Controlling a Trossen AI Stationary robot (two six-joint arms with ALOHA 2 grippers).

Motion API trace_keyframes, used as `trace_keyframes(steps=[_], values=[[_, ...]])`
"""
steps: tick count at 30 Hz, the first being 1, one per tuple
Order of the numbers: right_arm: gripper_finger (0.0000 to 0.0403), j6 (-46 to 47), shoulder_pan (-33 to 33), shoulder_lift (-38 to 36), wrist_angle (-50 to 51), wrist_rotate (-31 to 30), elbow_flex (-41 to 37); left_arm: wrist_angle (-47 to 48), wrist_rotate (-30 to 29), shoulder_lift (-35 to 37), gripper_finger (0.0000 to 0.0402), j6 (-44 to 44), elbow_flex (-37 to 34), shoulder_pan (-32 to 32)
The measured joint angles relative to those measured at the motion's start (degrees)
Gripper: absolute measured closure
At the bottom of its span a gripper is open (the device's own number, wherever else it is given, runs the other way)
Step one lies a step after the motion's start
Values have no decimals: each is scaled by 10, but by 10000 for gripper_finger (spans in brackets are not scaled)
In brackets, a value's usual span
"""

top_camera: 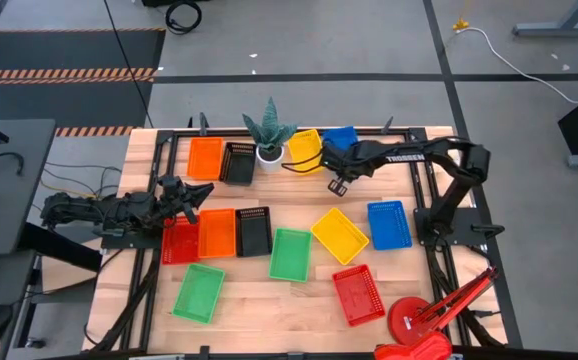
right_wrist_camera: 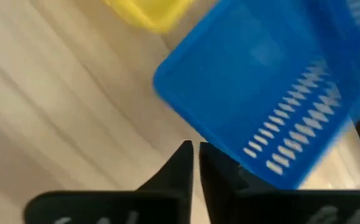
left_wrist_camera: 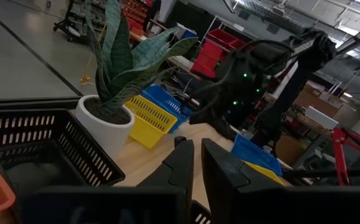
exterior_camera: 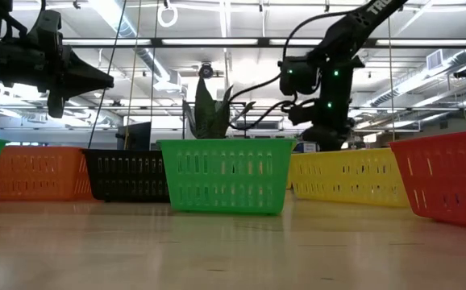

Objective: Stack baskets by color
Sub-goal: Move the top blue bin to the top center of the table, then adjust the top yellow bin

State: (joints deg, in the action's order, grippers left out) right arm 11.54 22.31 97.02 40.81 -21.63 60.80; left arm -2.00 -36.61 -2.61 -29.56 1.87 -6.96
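Presently: left gripper and right gripper, both pinched together, empty, above the baskets.

Robotics lab, concrete floor, hazard-striped tape

Left end effector above orange basket; right end effector near rear yellow basket

Twelve mesh baskets lie scattered, upright and unstacked. Yellow basket and blue basket sit just beside the right claw; a red basket lies under the left claw.
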Motion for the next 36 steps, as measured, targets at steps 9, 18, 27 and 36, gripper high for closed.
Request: trace_keyframes(steps=[9,18,27,36], values=[[393,-59,-15,5,-94,7,-2,0,0,0,370,0,0,0],[395,-74,-47,-22,-95,-10,-2,0,0,0,366,1,0,0],[348,-219,-83,-20,-220,48,-2,0,0,0,363,1,0,0],[249,-290,-25,22,-301,141,-2,-3,1,-3,369,-2,0,0]])
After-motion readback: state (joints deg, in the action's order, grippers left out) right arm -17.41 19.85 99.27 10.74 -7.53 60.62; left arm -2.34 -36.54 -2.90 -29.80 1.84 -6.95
